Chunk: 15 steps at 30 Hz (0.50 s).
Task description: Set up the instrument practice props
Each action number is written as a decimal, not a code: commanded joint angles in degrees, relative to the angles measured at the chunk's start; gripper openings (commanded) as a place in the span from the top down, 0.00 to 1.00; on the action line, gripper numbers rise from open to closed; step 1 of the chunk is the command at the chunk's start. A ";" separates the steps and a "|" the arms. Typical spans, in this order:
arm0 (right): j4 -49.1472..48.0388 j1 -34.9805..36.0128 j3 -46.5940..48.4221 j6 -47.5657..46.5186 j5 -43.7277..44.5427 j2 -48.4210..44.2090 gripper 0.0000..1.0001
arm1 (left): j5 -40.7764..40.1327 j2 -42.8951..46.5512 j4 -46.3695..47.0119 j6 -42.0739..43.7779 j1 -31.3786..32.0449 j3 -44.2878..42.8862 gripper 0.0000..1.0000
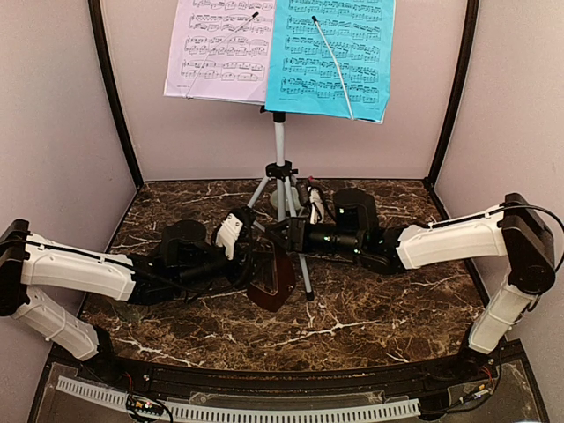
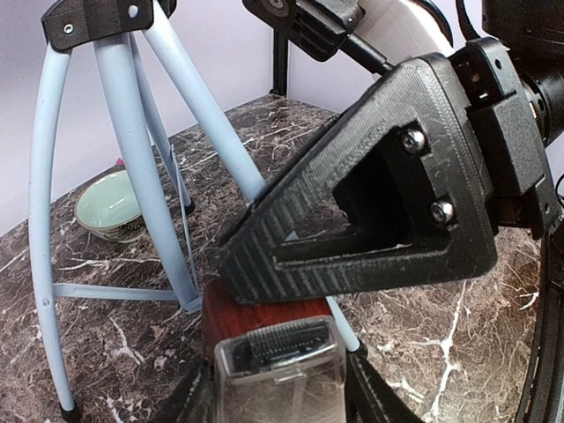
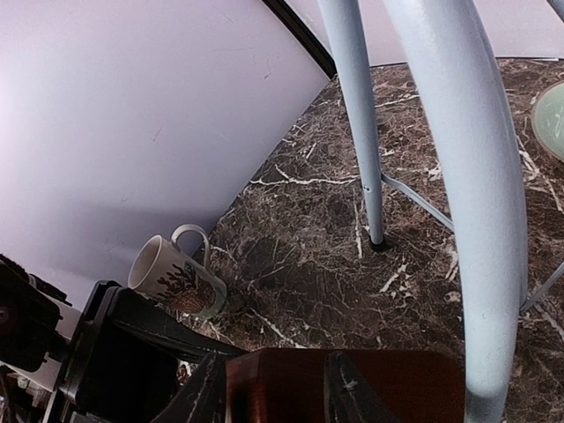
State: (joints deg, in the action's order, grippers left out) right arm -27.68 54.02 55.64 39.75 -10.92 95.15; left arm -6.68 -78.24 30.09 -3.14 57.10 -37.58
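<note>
The silver tripod music stand [image 1: 279, 167] stands at the back middle, with the lilac sheet [image 1: 220, 48] and the bright-blue sheet [image 1: 330, 57] resting side by side on top. The dark-brown metronome [image 1: 271, 280] sits by the stand's front leg, between both arms. My left gripper [image 2: 282, 388] is half open around the metronome [image 2: 264, 317], whose clear front faces the camera. From the other side my right gripper [image 3: 275, 392] closes its fingers [image 3: 348, 388] against the wood [image 3: 282, 379]. Its black finger [image 2: 370, 203] looms over the metronome in the left wrist view.
A cream mug [image 3: 172, 278] stands upright by the left wall. A pale-green bowl [image 2: 110, 204] sits behind the tripod legs [image 2: 145, 176]. The stand's legs [image 3: 361, 123] crowd both grippers. Walls enclose the marble table [image 1: 370, 317].
</note>
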 commanded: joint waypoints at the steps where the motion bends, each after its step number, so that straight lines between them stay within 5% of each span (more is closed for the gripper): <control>1: -3.41 0.48 -1.16 0.25 0.37 0.89 0.61 | -0.20 2.58 1.82 1.09 -0.15 0.34 0.52; 15: -3.76 0.57 -3.26 -0.61 0.92 2.18 0.63 | -1.93 3.00 1.20 0.69 -0.15 -0.74 0.41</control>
State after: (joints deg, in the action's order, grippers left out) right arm -31.64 54.02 54.02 39.72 -10.61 95.90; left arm -7.75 -77.08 30.09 -2.79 57.10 -37.56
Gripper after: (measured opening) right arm 0.372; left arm 0.598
